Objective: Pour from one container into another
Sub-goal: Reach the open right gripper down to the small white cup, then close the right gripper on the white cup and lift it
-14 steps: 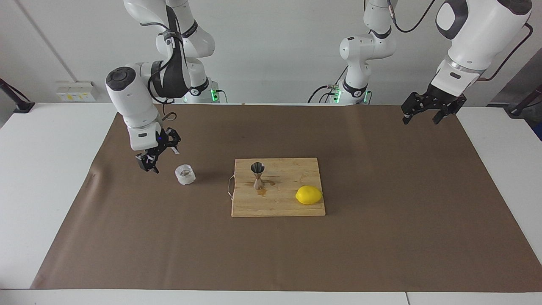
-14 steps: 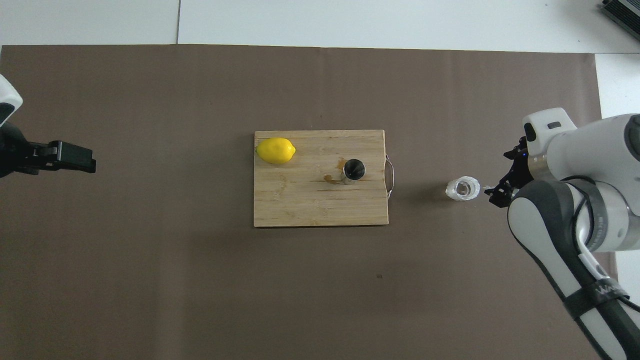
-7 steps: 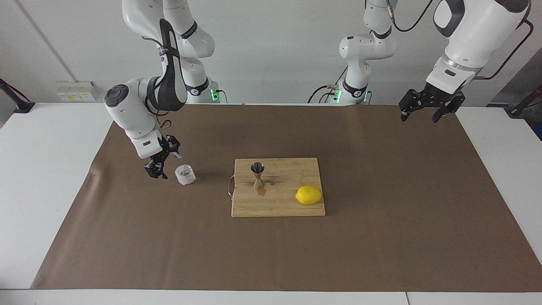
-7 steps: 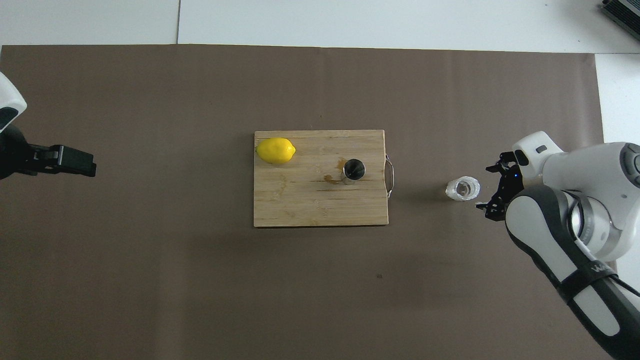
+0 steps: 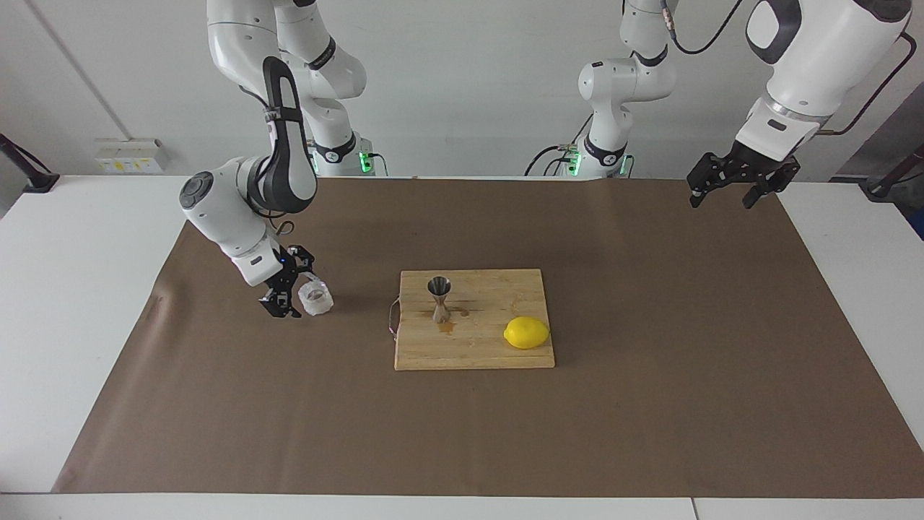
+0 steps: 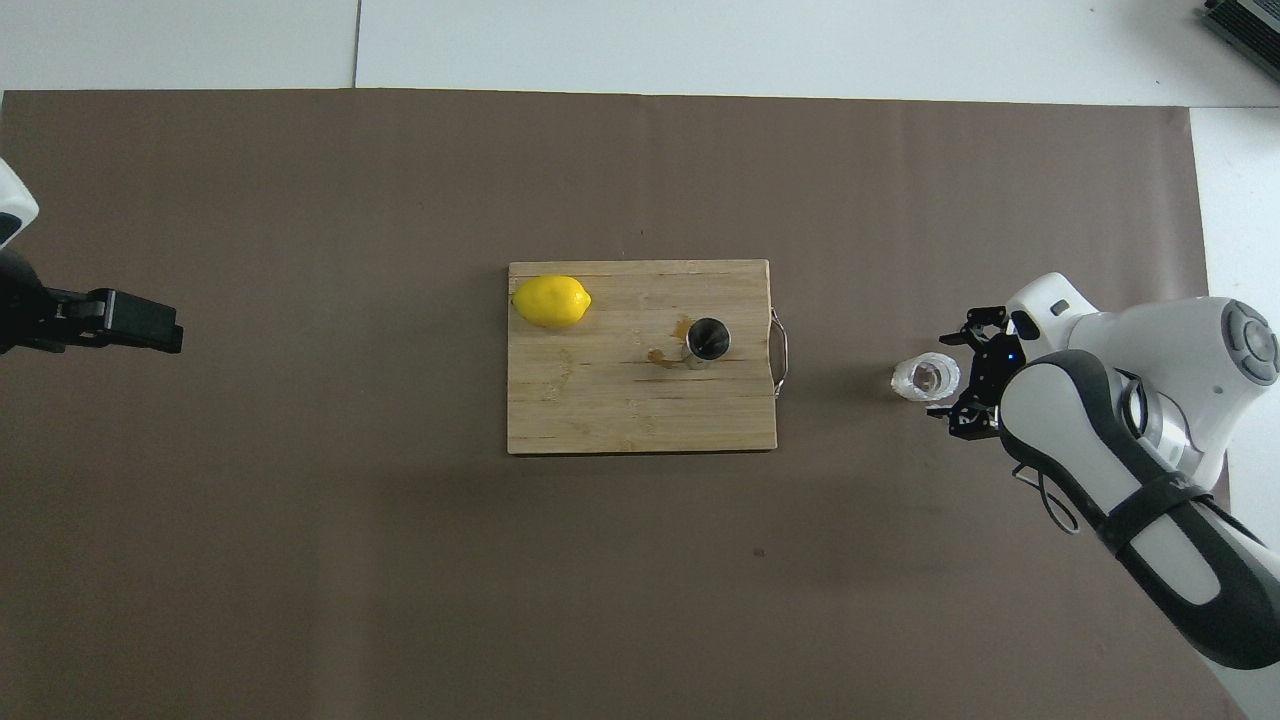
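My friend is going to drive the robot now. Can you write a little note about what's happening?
Right gripper: open, low beside the clear cup, not gripping it.
Left gripper: open, waiting in the air over its own end of the table.
Cup: upright on the brown mat, toward the right arm's end.
Steel jigger and lemon: on the cutting board, stains beside the jigger.
Done: approach.
Left: grasp, carry, pour into jigger.

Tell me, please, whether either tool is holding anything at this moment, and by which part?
Nothing is held. The right tool is open beside the clear cup on the mat; the left tool waits open in the air.
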You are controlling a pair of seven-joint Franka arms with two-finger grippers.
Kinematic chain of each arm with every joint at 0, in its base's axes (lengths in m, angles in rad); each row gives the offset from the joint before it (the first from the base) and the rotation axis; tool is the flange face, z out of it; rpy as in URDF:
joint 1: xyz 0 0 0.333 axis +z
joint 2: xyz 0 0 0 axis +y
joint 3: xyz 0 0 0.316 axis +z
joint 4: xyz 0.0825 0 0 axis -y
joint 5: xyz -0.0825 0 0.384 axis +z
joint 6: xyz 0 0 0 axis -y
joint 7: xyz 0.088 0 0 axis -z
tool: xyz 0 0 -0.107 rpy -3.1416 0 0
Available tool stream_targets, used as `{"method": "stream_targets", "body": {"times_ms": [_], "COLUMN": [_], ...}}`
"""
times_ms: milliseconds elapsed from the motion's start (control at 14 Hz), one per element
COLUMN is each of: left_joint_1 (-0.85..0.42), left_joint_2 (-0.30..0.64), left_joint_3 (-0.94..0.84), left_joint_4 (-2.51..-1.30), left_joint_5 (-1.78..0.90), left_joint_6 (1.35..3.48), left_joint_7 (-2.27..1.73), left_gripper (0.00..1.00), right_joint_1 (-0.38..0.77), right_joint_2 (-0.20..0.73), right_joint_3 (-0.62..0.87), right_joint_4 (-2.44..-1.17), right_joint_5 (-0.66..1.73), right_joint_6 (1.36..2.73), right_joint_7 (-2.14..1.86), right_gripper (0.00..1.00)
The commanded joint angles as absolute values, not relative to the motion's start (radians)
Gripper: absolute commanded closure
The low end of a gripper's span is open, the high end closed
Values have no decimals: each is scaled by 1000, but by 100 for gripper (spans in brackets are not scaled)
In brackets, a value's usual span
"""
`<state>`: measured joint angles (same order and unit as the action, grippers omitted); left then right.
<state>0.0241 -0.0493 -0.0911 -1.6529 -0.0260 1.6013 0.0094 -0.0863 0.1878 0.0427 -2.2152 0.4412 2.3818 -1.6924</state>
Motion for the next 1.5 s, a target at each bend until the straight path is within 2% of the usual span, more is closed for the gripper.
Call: {"method": "stream_targets", "body": {"times_ms": [0,357,500,643,714,929,1143,1429], "left_joint_1": [48,49,49,49,51,51,52,48], "left_joint_2": [-46,-61,-61,-61,-63,-45,-52,-58], "left_joint_3": [-112,-114,-114,-112,-112,-115,-115,-115], "left_joint_4": [-1644,-1672,-1671,-1667,-1651,-1562,-1588,-1600], "left_joint_5": [-21,-21,-21,-21,-21,-26,-34,-34], "left_joint_6": [1597,1600,1597,1588,1566,1467,1488,1485], "left_joint_7": [12,3,5,3,3,2,-8,-9], "left_gripper": [0,0,0,0,0,0,0,0], "right_joint_1": [-97,-89,-87,-90,-89,-87,-84,-17], "right_joint_2": [215,213,213,213,212,201,180,130], "right_joint_3": [54,54,54,54,54,57,66,80], "right_joint_4": [-2217,-2218,-2218,-2215,-2214,-2207,-2184,-2178], "right_joint_5": [509,541,543,543,545,546,545,531], "right_joint_6": [2407,2404,2404,2399,2398,2390,2387,2387], "right_joint_7": [-1761,-1779,-1779,-1775,-1770,-1734,-1681,-1510], "right_gripper": [0,1,27,63,99,100,100,100]}}
